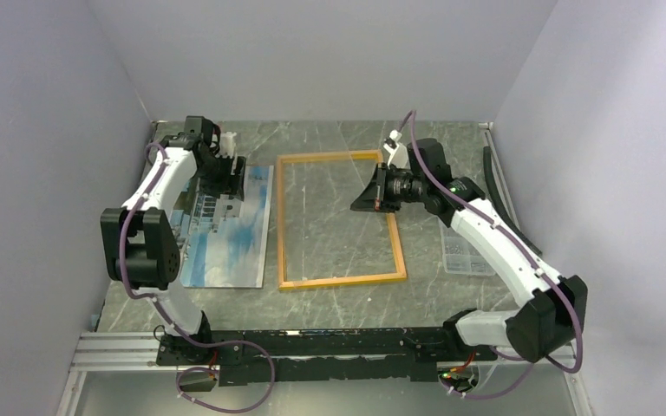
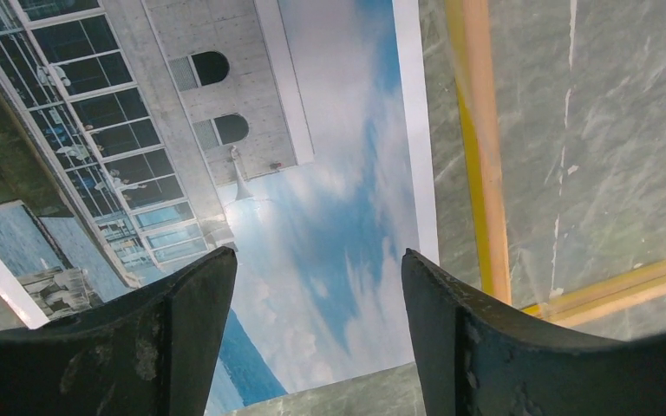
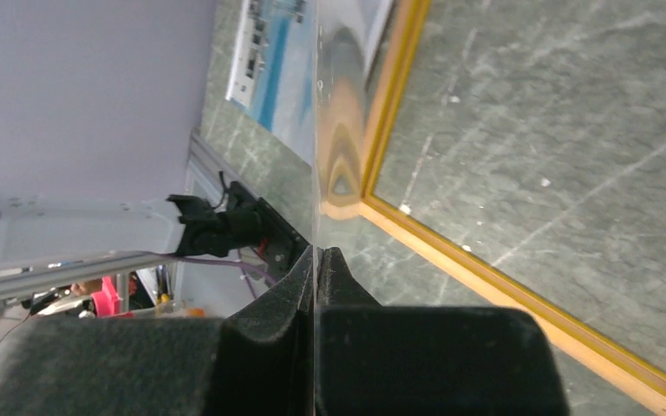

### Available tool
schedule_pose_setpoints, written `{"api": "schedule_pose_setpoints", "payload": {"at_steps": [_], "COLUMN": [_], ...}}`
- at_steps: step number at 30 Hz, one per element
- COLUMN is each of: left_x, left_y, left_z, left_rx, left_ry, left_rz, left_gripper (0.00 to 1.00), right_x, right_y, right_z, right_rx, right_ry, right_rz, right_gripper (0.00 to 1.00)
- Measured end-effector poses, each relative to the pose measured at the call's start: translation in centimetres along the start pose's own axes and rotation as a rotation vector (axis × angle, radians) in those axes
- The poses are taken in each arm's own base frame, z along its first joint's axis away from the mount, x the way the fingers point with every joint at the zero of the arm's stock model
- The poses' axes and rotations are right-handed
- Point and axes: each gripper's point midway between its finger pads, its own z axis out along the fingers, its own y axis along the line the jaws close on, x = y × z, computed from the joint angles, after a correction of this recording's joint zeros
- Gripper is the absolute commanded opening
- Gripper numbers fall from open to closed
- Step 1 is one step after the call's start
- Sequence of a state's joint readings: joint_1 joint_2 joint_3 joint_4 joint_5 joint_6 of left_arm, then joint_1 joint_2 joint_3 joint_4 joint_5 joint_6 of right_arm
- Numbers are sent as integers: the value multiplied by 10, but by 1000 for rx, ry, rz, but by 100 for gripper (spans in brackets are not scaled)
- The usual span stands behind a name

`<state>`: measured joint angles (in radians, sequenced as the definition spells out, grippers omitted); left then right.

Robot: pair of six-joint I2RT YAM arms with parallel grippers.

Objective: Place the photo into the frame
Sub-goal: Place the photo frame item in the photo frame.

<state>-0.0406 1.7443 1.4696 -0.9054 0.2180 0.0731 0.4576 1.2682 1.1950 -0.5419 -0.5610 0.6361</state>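
The photo (image 1: 234, 243) lay flat and picture-side up on the left of the marble table (image 1: 329, 308), its building and blue sky plain to see. Over its far end hung the left gripper (image 1: 230, 178), pointing down. From the left wrist camera its two dark fingers (image 2: 182, 347) stood well apart with only the print's sky between them, gripping nothing.

Just to the right of the photo lay the frame (image 1: 338, 281), a yellow-orange rectangle with bare marble showing through its opening. A narrow strip of table ran between the photo's white border and the frame's left rail (close neighbours, but not touching).

Across at the far half of the frame's right rail, the right gripper (image 1: 371, 192) was turned sideways toward the frame's middle. Its wrist view told the story: the jaws were pressed together on the edge of a clear pane (image 3: 338, 104), seen almost edge-on and catching an orange reflection of the rail. The pane stood up and away from the fingers, above the frame's rail rather than flat in it. How far it reached, the overhead view was too faint to say.
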Motion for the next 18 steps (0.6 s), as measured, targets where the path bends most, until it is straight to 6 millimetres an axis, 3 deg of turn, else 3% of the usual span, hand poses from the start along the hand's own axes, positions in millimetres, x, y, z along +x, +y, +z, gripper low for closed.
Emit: {"api": "schedule_pose_setpoints", "payload": {"at_steps": [7,11,18], "left_x": [2,7,13], "left_y": [0,1,1], "left_z": [-3,-1,3], "left_rx": [-8,-8,-4], "left_ry": [-9,4,20], "left_rz": [4,6,9], "left_gripper": [72,71,71], "right_x": [24,29,29], "right_y": [-64,-87,-110], "right_z": [20,22,24], "right_rx": [84,125,189], "right_ry": [52,40,5], "right_rz": [93,124,141], "right_gripper": [0,0,0]}}
